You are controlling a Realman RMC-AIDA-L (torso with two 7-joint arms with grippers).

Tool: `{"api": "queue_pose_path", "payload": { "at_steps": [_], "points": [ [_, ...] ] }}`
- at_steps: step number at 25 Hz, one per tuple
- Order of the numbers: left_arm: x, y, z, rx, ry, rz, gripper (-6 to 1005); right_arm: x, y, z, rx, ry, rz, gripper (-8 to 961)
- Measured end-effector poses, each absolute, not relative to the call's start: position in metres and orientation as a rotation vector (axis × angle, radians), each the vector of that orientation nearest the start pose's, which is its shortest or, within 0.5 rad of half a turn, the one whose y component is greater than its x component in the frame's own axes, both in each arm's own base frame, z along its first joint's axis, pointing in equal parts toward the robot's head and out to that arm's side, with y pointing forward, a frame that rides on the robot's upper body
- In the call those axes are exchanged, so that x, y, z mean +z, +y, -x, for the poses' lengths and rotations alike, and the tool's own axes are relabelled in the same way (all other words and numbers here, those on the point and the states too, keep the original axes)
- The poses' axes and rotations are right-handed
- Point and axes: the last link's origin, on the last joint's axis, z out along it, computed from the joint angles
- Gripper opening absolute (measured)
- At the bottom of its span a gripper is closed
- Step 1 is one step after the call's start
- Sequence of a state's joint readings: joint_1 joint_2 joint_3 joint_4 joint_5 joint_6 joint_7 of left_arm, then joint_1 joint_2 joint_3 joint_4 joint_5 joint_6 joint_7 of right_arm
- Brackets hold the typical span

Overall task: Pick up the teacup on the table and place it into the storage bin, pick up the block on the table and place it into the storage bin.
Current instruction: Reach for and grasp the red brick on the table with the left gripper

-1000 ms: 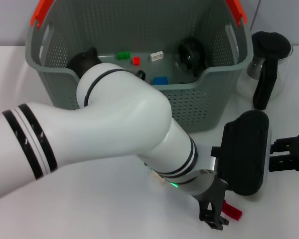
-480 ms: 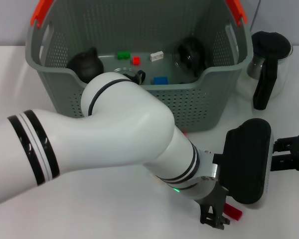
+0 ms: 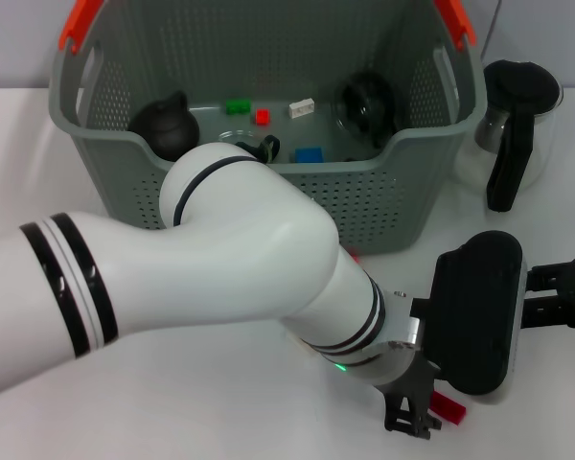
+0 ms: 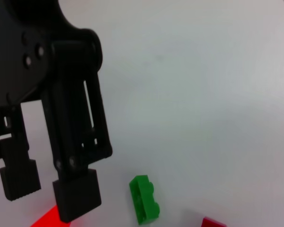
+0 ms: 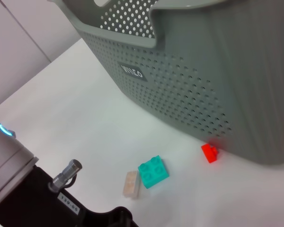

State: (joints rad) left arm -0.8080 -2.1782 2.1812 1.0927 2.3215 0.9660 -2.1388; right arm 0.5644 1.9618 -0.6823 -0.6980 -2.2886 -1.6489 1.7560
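The left gripper (image 3: 409,422) has sunk slightly, its open fingers now straddling a red block (image 3: 448,407) on the table, so a grasp looks imminent; the bin (image 3: 364,201) stands well behind.

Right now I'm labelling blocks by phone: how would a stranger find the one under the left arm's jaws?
Start at the grey basket, then come forward across the white table to the left gripper. The flat red block lies at its open jaws, nearer than any other block.
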Motion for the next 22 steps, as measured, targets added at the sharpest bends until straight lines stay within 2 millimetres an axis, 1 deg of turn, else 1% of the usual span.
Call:
{"api": "queue_pose_path", "payload": {
  "at_steps": [6, 8, 22],
  "points": [
    [-0.1891, 0.2888, 0.0903, 0.47, 0.481, 3.024, 535, 0.0379, 0.3273, -0.2945, 0.297, 1.082, 2.791, 684],
    [-0.1893, 0.2888, 0.0898, 0.468, 0.478, 3.027, 474, 0.0378, 0.3272, -0.2945, 0.297, 1.082, 2.791, 684],
    [-0.1903, 0.2885, 0.0904, 0.468, 0.46, 3.039, 388, 0.0375, 0.3285, -0.2952, 0.291, 1.08, 2.782, 685]
  ]
}}
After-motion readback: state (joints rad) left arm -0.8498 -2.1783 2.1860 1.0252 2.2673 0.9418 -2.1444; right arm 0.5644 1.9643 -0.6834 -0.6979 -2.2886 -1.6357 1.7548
